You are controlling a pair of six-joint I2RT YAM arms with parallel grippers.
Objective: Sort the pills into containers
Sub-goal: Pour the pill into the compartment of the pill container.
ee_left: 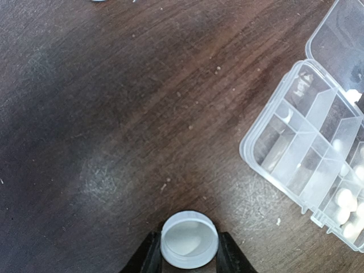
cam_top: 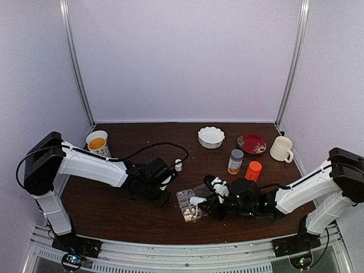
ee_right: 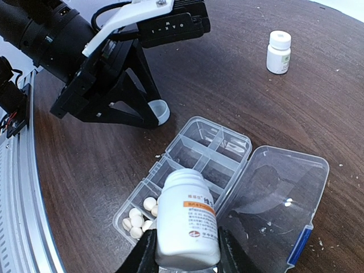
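The clear organiser box (ee_right: 211, 149) lies open, its lid (ee_right: 278, 193) flat to the right. Its containers are small cells; cream-white pills (ee_right: 138, 218) fill the near end cells, the far ones look bare. My right gripper (ee_right: 187, 253) is shut on an uncapped white bottle (ee_right: 187, 224), tilted with its mouth over the cells. My left gripper (ee_left: 189, 245) is shut on a white cap (ee_left: 189, 239), low over the table just left of the box (ee_left: 310, 162). From above, the box (cam_top: 189, 206) sits between both grippers.
A second small white bottle (ee_right: 278, 52) stands capped beyond the box. At the back right are an orange bottle (cam_top: 253, 170), a grey-capped bottle (cam_top: 235, 161), a white bowl (cam_top: 211, 137), a red plate (cam_top: 251, 144) and a mug (cam_top: 281, 149). A paper cup (cam_top: 98, 142) stands back left.
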